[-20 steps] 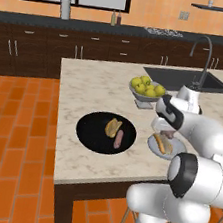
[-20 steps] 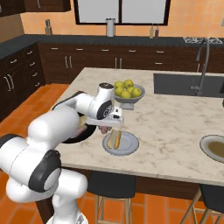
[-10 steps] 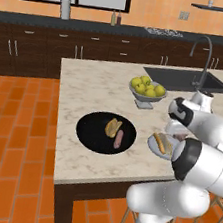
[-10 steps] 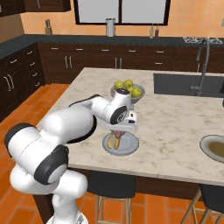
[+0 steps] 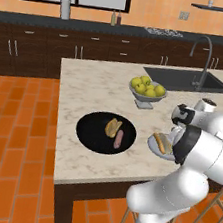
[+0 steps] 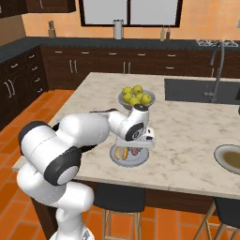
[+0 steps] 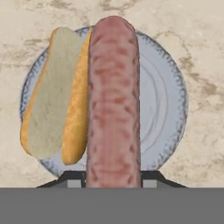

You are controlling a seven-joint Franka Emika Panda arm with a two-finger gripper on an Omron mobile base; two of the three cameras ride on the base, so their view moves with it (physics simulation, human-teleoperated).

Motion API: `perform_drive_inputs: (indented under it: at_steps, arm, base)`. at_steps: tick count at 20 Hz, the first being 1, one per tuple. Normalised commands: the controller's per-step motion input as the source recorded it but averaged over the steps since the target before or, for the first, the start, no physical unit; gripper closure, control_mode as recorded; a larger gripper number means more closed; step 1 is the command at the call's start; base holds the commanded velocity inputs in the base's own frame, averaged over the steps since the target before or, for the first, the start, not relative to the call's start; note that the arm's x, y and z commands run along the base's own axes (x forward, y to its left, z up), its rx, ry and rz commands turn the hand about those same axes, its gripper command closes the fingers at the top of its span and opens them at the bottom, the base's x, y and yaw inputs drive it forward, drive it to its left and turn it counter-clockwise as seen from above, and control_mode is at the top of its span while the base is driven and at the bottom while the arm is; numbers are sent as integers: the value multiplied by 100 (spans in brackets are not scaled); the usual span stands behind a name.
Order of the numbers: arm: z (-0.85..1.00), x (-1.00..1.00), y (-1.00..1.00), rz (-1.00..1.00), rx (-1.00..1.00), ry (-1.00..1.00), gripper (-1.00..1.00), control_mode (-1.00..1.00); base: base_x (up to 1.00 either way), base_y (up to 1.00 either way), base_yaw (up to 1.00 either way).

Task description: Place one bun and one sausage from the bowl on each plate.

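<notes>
Gripper (image 6: 135,149) clamped on a sausage (image 7: 113,100), held over the pale grey-blue plate (image 7: 165,105) near the front edge of the island counter (image 5: 88,79). Bun (image 7: 56,94) lying on that plate, beside and below the sausage. Second bun (image 5: 112,127) and sausage (image 5: 118,140) in the black bowl (image 5: 93,131), toward the counter's front left corner.

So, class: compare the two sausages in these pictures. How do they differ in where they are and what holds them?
One sausage is gripped in the tool above the pale grey-blue plate, beside a bun lying there. The other sausage lies loose in the black bowl, next to the second bun. Both are slim, pinkish-brown, with rounded ends.
</notes>
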Motion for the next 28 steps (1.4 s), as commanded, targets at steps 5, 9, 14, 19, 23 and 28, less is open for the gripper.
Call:
perform_drive_inputs:
  at_steps: [5, 9, 14, 19, 23, 28]
  arm:
    - [-33, 28, -14, 3, 0, 0, 100, -100]
    - [-36, 24, -6, 2, 0, 0, 100, -100]
    - [-9, 24, 0, 0, 0, 0, -100, -100]
    - [-4, 8, 1, 0, 0, 0, -100, -100]
    - [-2, 0, 0, 0, 0, 0, -100, -100]
    - [45, -47, 0, 0, 0, 0, -100, -100]
  base:
    - [0, 0, 0]
    - [0, 0, 0]
    - [0, 0, 0]
    - [0, 0, 0]
    - [0, 0, 0]
    - [0, 0, 0]
